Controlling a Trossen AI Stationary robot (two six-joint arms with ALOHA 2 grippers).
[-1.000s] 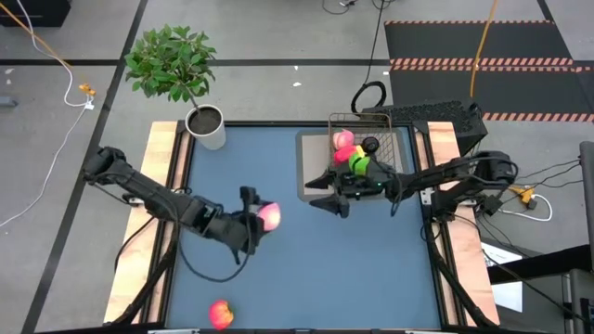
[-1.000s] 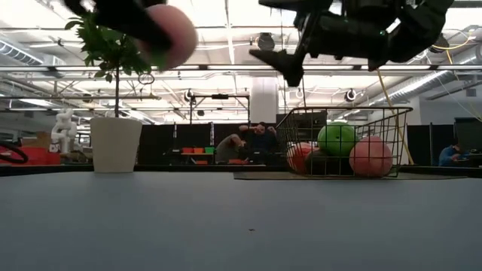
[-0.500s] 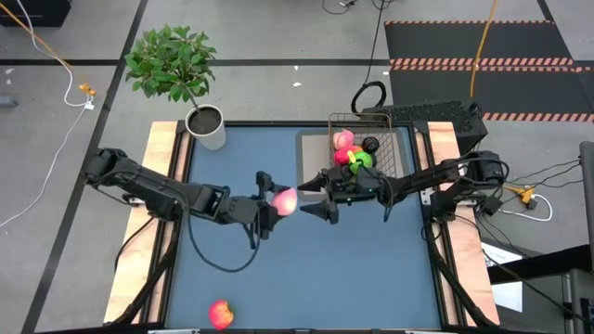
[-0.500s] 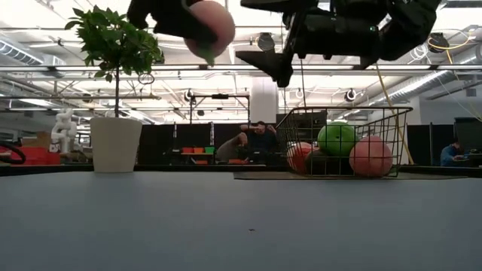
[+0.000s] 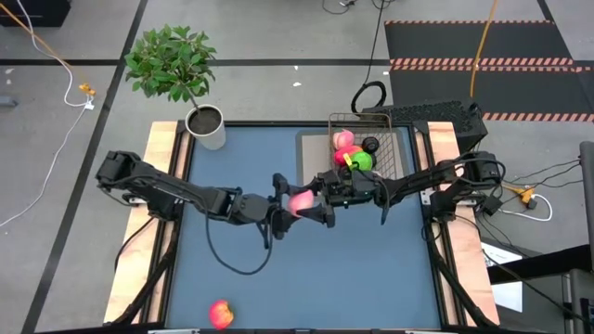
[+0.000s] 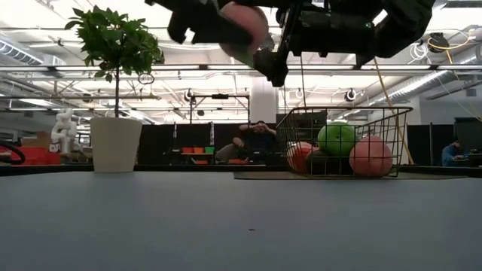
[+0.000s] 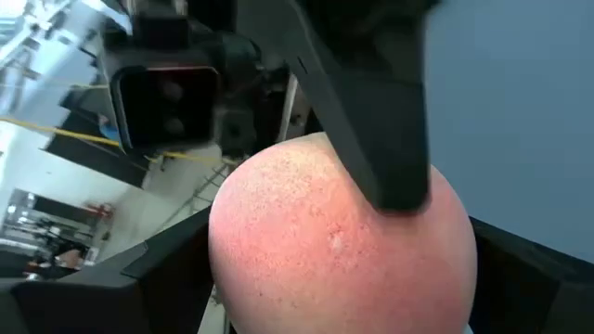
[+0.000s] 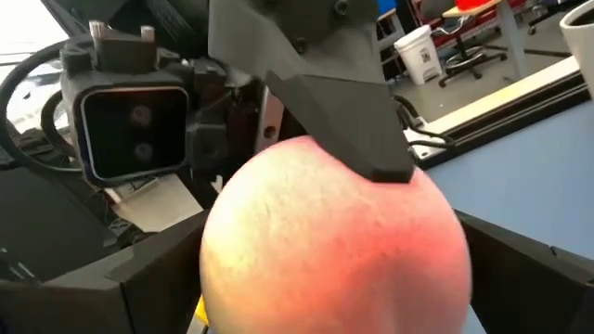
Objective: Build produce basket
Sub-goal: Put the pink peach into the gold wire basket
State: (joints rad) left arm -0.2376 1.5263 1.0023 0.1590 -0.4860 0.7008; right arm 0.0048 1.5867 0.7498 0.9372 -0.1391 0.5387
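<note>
A blue table (image 5: 278, 269) fills the high view's centre, with the wire basket (image 5: 401, 153) at its upper right already holding several fruits. Mid-frame, the two arms meet high above the table. The left gripper (image 5: 290, 204) is clenched around a pink peach (image 5: 301, 199); the right gripper (image 5: 320, 206), spread wide, brackets that peach from the basket side. Judgement: a handover, then carry up-right.

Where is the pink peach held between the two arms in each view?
High view: peach mid-table, between both arms.
Low view: peach at the top centre, above the table.
Left wrist view: fills the centre.
Right wrist view: fills the centre.
Shared landmark: basket.
</note>
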